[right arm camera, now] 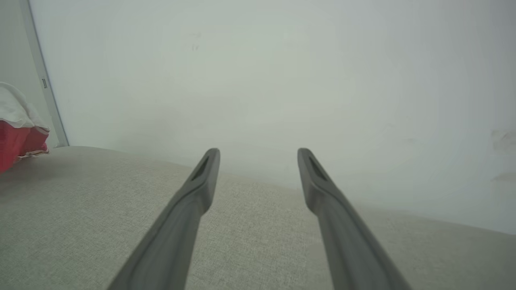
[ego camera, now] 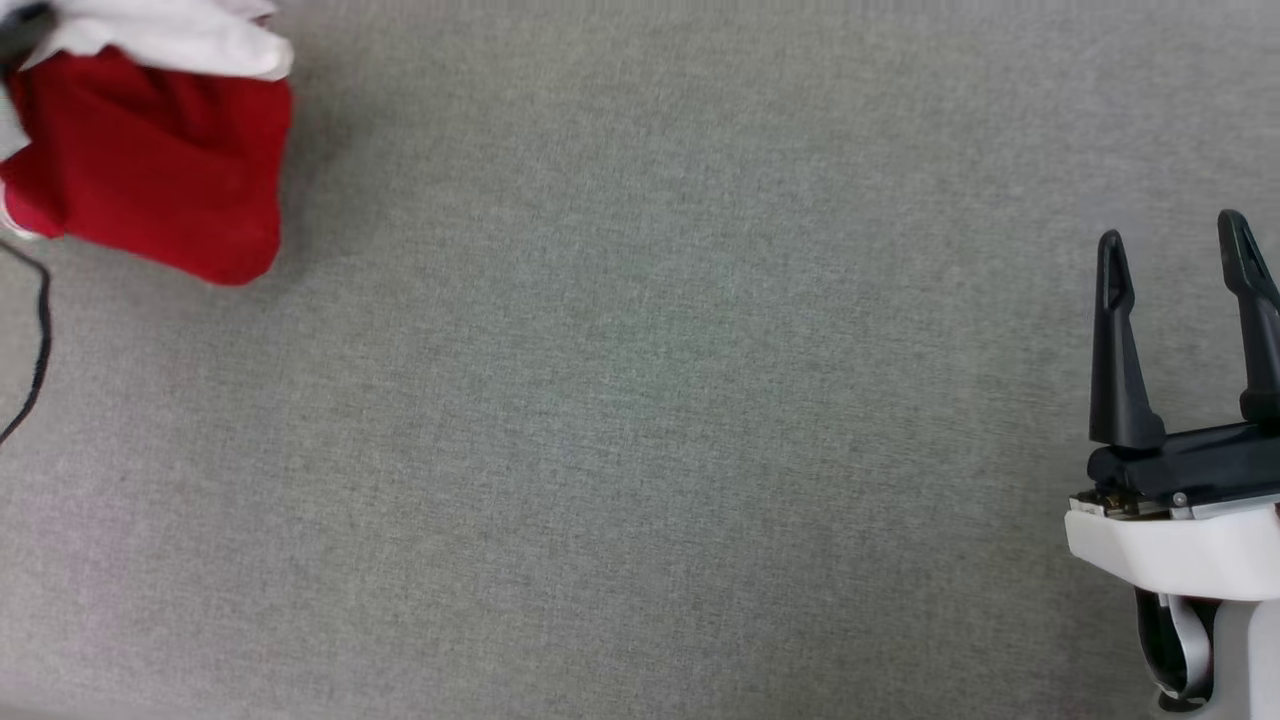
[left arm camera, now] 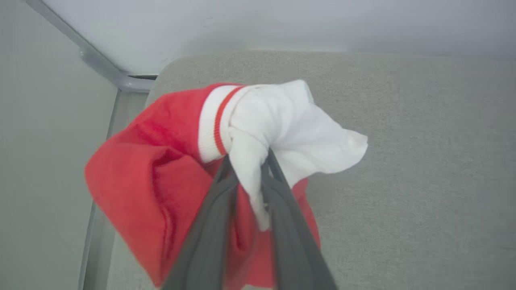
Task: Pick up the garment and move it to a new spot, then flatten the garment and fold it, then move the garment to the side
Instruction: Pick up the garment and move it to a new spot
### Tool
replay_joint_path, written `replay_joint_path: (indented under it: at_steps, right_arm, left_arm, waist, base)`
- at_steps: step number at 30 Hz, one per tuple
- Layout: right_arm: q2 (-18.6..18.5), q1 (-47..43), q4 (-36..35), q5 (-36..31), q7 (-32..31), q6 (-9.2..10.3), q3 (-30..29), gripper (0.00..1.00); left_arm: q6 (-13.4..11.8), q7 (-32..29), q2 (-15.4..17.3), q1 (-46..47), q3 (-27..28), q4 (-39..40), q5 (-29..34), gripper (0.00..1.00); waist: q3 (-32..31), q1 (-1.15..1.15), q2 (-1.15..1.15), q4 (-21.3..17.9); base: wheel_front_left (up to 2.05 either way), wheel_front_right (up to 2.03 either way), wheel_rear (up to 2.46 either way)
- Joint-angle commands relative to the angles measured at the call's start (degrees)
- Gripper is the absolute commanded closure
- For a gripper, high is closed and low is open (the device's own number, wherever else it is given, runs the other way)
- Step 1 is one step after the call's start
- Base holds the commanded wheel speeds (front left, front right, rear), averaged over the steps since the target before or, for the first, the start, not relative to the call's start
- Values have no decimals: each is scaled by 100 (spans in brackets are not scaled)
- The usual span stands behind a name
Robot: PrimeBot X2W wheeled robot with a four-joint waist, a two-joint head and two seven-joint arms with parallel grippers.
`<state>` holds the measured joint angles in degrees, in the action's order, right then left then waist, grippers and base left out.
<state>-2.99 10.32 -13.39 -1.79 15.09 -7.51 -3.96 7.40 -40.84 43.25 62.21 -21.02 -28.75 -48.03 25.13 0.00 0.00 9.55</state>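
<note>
Garment (ego camera: 160, 170) at 10 o'clock in head view — bunched red lump, white sleeve on top, over far-left corner of grey cloth surface (ego camera: 640, 400). Pinched by left gripper (left arm camera: 248, 158) in left wrist view: fingers (left arm camera: 209, 225) nearly together on a white sleeve fold, red body bulging toward 8 o'clock, striped trim toward 11. Lifted, hanging from the fingers. Right gripper (ego camera: 1172, 235) at 4 o'clock in head view, well apart from garment — fingers spread wide, nothing between. Black cable (ego camera: 42, 340) just below garment, at 9 o'clock edge.
</note>
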Motion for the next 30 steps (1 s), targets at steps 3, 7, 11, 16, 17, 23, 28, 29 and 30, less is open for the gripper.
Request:
replay_joint_path:
  at_steps: [3,7,11,16,17,23,28,29,30]
  right_arm:
    - [20,-97,60,146,12,4,-46,0]
    - [20,-123,104,267,12,4,-90,0]
    - [19,-163,127,379,12,4,-133,0]
    - [20,-156,143,464,13,4,-186,0]
    - [19,-130,151,481,12,4,-186,0]
    - [20,-42,178,590,12,4,-231,0]
    - [20,4,207,685,12,4,-282,0]
    - [20,11,215,695,12,4,-290,0]
    - [20,14,219,713,12,4,-300,0]
  left_arm:
    - [1,-20,-43,225,-423,533,-70,100]
    - [2,-32,-202,389,-866,1018,-90,100]
    - [2,-33,-450,528,-1321,1420,-89,100]
    - [2,-31,-877,680,-1826,1677,-56,100]
    - [2,-19,-989,712,-1950,1712,-47,100]
    - [2,109,-1659,920,-2830,1877,-134,100]
    - [2,286,-2020,1046,-3576,1873,-276,100]
    - [2,314,-2056,1055,-3748,1870,-317,100]
    - [1,349,-2090,1036,-3895,1853,-370,100]
  waist:
    - [-288,0,0,-198]
    - [-429,0,0,-425]
    - [-490,0,0,-694]
    - [-482,0,0,-951]
    - [-472,0,0,-1028]
    - [-414,0,0,-1396]
    - [-385,0,0,-1614]
    - [-379,0,0,-1647]
    - [-376,0,0,-1674]
  base:
    - [0,0,0]
    - [0,0,0]
    - [0,0,0]
    - [0,0,0]
    - [0,0,0]
    - [0,0,0]
    - [0,0,0]
    - [0,0,0]
    - [0,0,0]
